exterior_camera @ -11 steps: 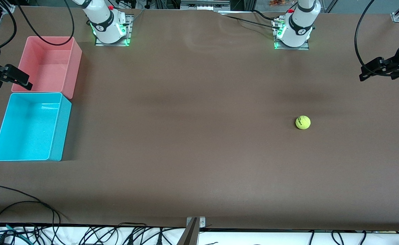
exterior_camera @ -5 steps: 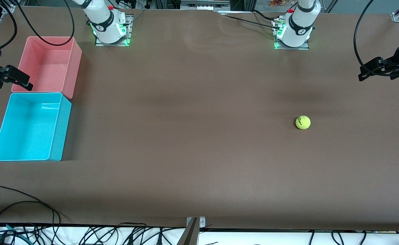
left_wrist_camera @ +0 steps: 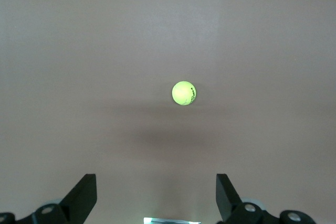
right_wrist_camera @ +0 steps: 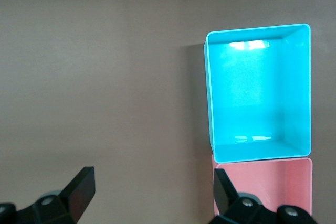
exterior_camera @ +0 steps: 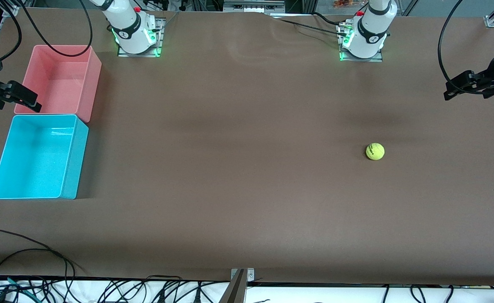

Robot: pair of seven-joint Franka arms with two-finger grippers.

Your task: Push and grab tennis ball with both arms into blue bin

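The tennis ball (exterior_camera: pixel 375 151) lies on the brown table toward the left arm's end; it also shows in the left wrist view (left_wrist_camera: pixel 184 93). The blue bin (exterior_camera: pixel 75 160) stands open and empty at the right arm's end, nearer the front camera than the pink bin; it also shows in the right wrist view (right_wrist_camera: pixel 210 98). My left gripper (exterior_camera: pixel 451 89) hangs open and empty over the table's left-arm end, apart from the ball, its fingers (left_wrist_camera: pixel 84 195) spread wide. My right gripper (exterior_camera: pixel 30 101) hangs open and empty over the pink bin's outer edge, its fingers (right_wrist_camera: pixel 81 187) spread wide.
The pink bin (exterior_camera: pixel 93 84) stands empty, touching the blue bin, and also shows in the right wrist view (right_wrist_camera: pixel 262 187). Black cables (exterior_camera: pixel 28 252) lie along the table's edge nearest the front camera. The two arm bases (exterior_camera: pixel 137 38) stand along the edge farthest from that camera.
Both grippers have shifted only very slightly. The ball and both bins have not moved.
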